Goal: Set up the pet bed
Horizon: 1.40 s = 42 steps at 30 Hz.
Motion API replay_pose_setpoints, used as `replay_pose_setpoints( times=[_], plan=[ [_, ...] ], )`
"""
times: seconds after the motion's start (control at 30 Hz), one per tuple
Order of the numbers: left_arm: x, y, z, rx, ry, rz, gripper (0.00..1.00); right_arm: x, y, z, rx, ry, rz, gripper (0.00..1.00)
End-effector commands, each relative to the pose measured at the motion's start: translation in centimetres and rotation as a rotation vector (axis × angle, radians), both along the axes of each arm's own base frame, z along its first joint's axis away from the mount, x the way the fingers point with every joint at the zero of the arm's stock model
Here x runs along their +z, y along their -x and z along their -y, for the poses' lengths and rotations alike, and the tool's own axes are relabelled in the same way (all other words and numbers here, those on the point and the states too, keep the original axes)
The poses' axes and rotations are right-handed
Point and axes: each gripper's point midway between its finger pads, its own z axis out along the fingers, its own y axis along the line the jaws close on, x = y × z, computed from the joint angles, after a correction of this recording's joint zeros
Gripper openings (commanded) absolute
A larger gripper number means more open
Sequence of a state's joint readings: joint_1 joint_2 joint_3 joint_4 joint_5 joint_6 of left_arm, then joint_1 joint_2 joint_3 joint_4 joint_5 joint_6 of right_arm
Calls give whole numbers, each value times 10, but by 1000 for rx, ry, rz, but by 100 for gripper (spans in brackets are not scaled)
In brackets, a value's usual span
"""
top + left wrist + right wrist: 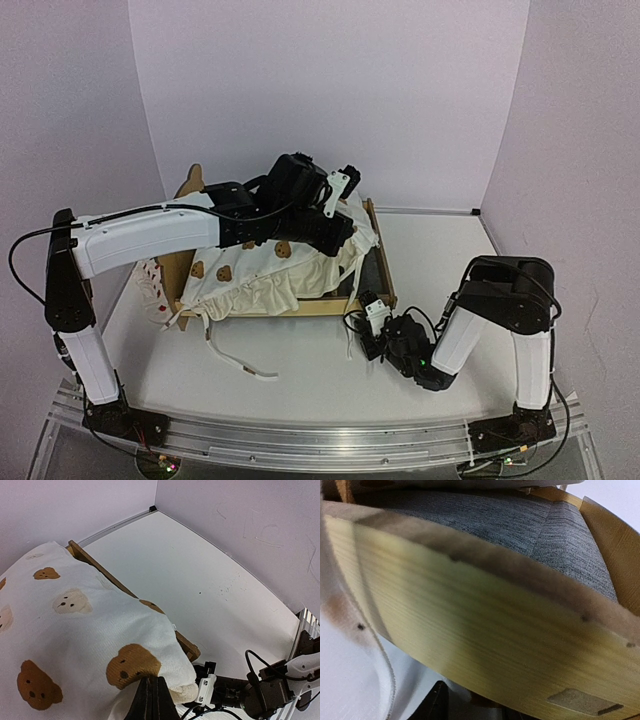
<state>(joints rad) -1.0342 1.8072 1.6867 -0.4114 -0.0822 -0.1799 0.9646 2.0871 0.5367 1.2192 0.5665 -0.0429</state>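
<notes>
Two robot arms work over a white worktop (300,375), shown from overhead and from each wrist.

Nearest the arms' bases, the right gripper (372,322) sits low at the 5 o'clock corner of the bed (381,262). No view shows whether its jaws are released or gripping the wood. It seems placed there to grasp the cushion's tie. A loose tie (238,362) trails over the worktop toward 6 o'clock.

The bed stands mid-worktop with its long side rail (470,640) facing the arms. A cream bear-print cushion (265,280) lies bunched over most of it and spills past that rail. The left gripper (150,700) reaches across from 9 o'clock. Its jaws are clenched on the cushion's edge near the bed's 2 o'clock corner, probably to pull the cushion flat between the rails. A strawberry pillow (150,285) lies at the bed's 8 o'clock side. Farthest back, a headboard ear (192,180) rises at 11 o'clock.

The right wrist view shows the grey felt base (520,525), bare under the raised cushion beyond the blurred rail. Only the left wrist view shows the jaws shut on the fabric. Only the overhead view shows both arms and the pillow.
</notes>
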Motion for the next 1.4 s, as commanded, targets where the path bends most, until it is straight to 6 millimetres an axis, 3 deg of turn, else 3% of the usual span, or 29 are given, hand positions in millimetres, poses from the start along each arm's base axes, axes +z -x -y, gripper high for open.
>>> replay_pose_setpoints(
  times=[0.0,0.37,0.57,0.77,1.13,1.3,1.37],
  plan=[
    [39,2,-2,-2,72,65,0,8,-9,-11,6,-26,32,33],
    [39,1,-6,12,62,72,0,10,-10,-18,33,-22,39,0],
    [36,1,-3,7,62,69,0,21,4,-7,52,-69,13,0],
    [28,-2,8,-11,63,57,0,33,37,23,54,-192,-88,0],
    [-10,-19,31,-6,32,23,1,36,86,38,105,-342,-353,0],
    [-33,-23,36,-1,6,-20,9,34,98,57,27,-374,-454,0],
    [-36,-22,39,-10,4,-40,21,31,103,63,0,-376,-495,0]
  ],
)
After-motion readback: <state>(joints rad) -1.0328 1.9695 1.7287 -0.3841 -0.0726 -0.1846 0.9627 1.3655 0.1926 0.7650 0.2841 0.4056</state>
